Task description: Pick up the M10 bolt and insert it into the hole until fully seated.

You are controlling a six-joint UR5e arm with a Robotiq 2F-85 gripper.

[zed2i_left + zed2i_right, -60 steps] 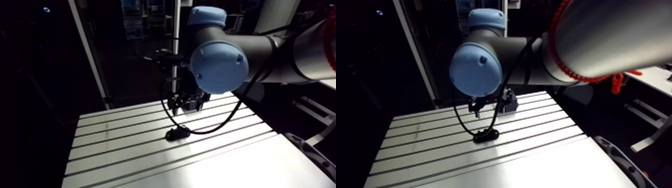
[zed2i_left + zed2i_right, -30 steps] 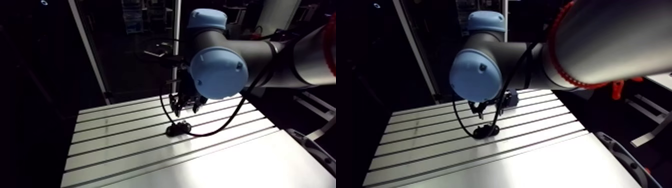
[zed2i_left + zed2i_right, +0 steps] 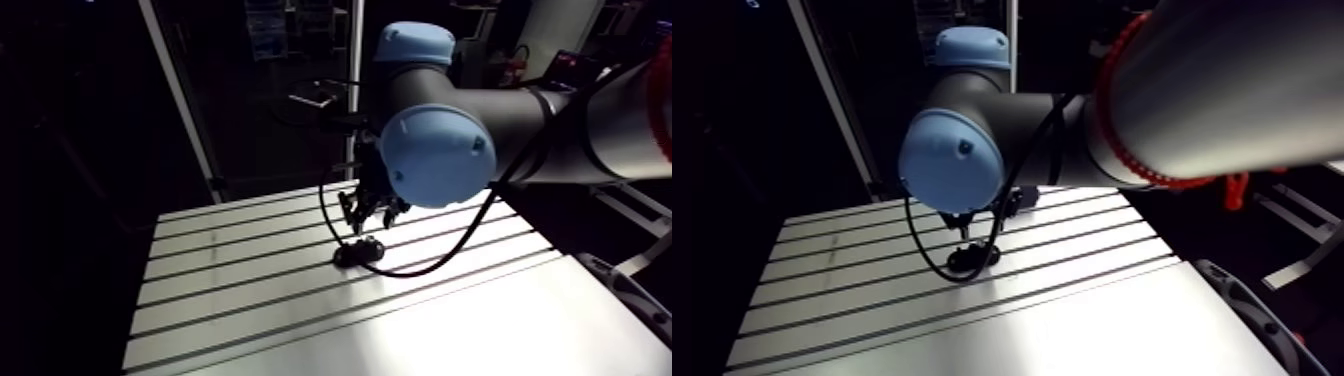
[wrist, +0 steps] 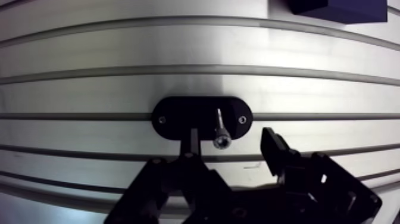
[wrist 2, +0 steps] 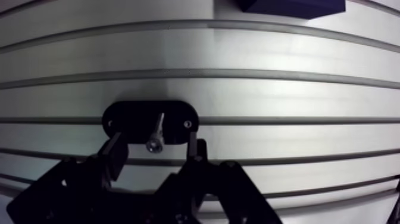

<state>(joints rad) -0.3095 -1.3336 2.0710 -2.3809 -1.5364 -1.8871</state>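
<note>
A black oval plate (image 4: 202, 118) lies on the slotted table, also seen in the arm view as a dark plate (image 3: 358, 252). A silver bolt (image 4: 220, 131) stands upright in its middle, head towards the camera. My gripper (image 4: 232, 142) hovers just above it, open. The bolt sits in the gap between the two fingers, nearer to one finger (image 4: 193, 143) than to the other, and neither visibly touches it. In the arm view the gripper (image 3: 372, 210) hangs close over the plate.
The aluminium table (image 3: 250, 290) has long slots running across it. A dark block (image 4: 333, 7) lies ahead of the gripper, beyond the plate. A tilted metal post (image 3: 180, 100) rises from the table's back left corner.
The gripper has come down closer to the black plate than before. The plate itself has stayed in place; the arm view shifted slightly with the arm.
</note>
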